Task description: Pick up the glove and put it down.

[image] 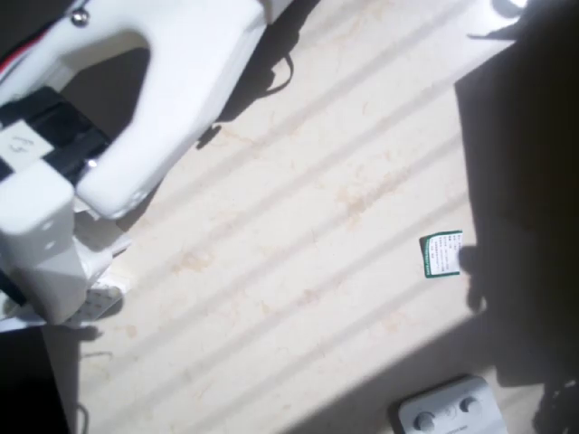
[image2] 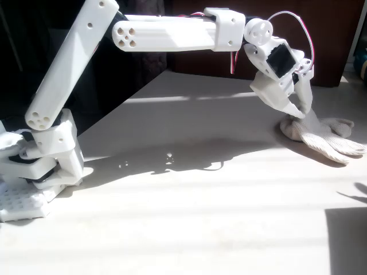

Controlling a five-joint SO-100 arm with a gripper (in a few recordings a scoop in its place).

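In the fixed view the cream fabric glove [image2: 328, 137] lies on the pale table at the far right, its stubby fingers pointing right. My white gripper [image2: 304, 113] reaches down onto the glove's left end. Its fingers are shut on a pinch of the fabric, which rises in a small peak between them while the rest of the glove rests on the table. The arm's white links [image: 154, 99] cross the upper left of the overhead view.
A small green-and-white card [image: 441, 254] lies on the table right of centre. A white plastic device with two knobs sits at the bottom edge. Deep shadow covers the right side. The arm's base [image2: 34, 172] stands at the left.
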